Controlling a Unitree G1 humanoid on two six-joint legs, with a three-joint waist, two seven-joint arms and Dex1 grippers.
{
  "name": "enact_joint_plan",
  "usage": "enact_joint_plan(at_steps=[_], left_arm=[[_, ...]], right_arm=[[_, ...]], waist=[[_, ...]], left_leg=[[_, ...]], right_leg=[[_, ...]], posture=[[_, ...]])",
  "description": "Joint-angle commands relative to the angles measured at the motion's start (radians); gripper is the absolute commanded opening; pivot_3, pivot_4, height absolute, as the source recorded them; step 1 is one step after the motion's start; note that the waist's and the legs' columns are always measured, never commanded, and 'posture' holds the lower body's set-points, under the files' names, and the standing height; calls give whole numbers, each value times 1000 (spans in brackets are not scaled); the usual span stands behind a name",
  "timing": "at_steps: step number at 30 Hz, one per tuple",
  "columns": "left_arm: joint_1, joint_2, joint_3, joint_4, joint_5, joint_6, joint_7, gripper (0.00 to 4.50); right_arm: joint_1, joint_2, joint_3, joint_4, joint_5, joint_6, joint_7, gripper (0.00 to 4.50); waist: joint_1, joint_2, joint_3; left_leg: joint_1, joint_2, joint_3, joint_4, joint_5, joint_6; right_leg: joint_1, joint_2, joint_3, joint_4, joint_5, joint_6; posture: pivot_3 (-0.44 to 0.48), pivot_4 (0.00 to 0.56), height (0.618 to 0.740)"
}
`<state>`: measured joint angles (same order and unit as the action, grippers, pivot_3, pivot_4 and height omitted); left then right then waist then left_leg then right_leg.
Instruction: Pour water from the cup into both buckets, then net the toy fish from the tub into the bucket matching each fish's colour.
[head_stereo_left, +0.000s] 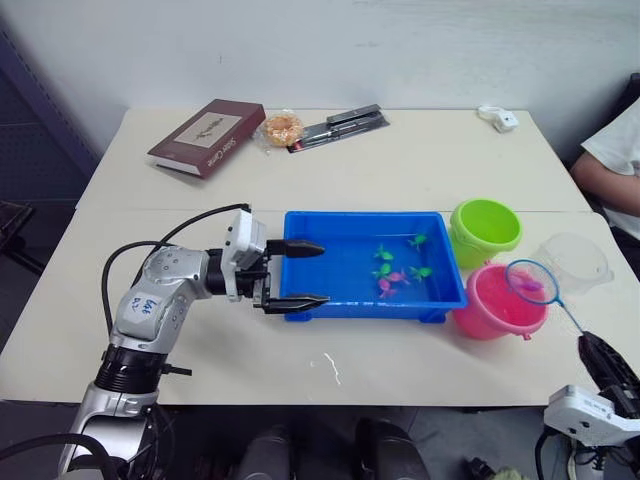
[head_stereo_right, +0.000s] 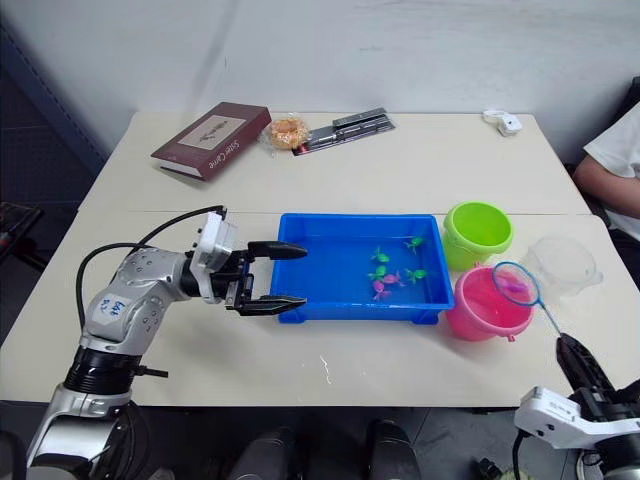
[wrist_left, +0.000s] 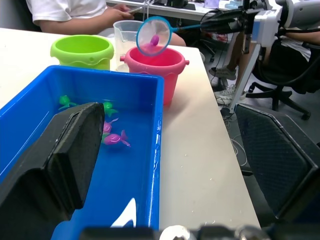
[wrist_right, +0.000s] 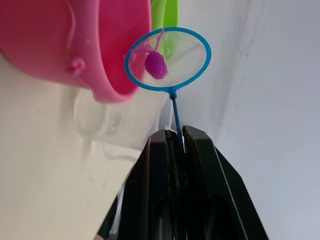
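One pink fish (wrist_right: 156, 65) is held in the net (head_stereo_left: 531, 282) over the pink bucket (head_stereo_left: 494, 304), the right gripper (wrist_right: 178, 136) clamped on its handle. Six fish (head_stereo_left: 400, 268) are counted in the tub (head_stereo_left: 350, 305). The left gripper (head_stereo_left: 309, 274) is spread apart at the tub's left rim.

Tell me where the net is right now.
The net is held by the right gripper on the table's right side, its hoop above the pink bucket, carrying a pink fish.
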<state>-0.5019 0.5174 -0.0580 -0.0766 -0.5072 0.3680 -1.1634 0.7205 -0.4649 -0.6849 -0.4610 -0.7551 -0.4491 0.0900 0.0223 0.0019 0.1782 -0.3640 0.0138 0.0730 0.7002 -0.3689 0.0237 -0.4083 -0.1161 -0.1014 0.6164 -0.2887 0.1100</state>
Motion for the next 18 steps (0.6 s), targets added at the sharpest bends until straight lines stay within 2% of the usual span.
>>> enact_joint_plan(at_steps=[1,3,5,12,18], left_arm=[[-6,-11,-2,-8,-1,-24,-3,4457],[-10,-22,-2,-1,-2,-24,5,4457],[-11,-23,-11,5,5,-36,-8,4457],[-7,-28,-3,17,10,-51,4,4457],[-5,5,29,62,23,-94,-6,4457]], right_arm=[[-12,5,-49,-7,24,50,-27,0],[11,2,24,-36,20,-2,-4,0],[18,14,43,-49,24,-2,0,0],[17,-2,-2,-48,87,-13,-9,0],[13,-31,-91,-118,323,6,80,0]], waist=[[0,0,0],[0,0,0],[0,0,0],[0,0,0],[-1,0,0]], left_leg=[[0,0,0,0,0,0],[1,0,1,0,0,0],[1,0,0,0,0,0],[4,0,3,-1,0,0],[5,1,4,-1,0,0]], right_leg=[[0,0,0,0,0,0],[0,0,1,1,0,0],[0,0,0,1,0,-1],[1,0,3,2,-1,-1],[1,0,4,3,-1,-1]], posture=[[0,150,740],[0,150,740],[0,150,740],[0,150,740],[0,150,740]])
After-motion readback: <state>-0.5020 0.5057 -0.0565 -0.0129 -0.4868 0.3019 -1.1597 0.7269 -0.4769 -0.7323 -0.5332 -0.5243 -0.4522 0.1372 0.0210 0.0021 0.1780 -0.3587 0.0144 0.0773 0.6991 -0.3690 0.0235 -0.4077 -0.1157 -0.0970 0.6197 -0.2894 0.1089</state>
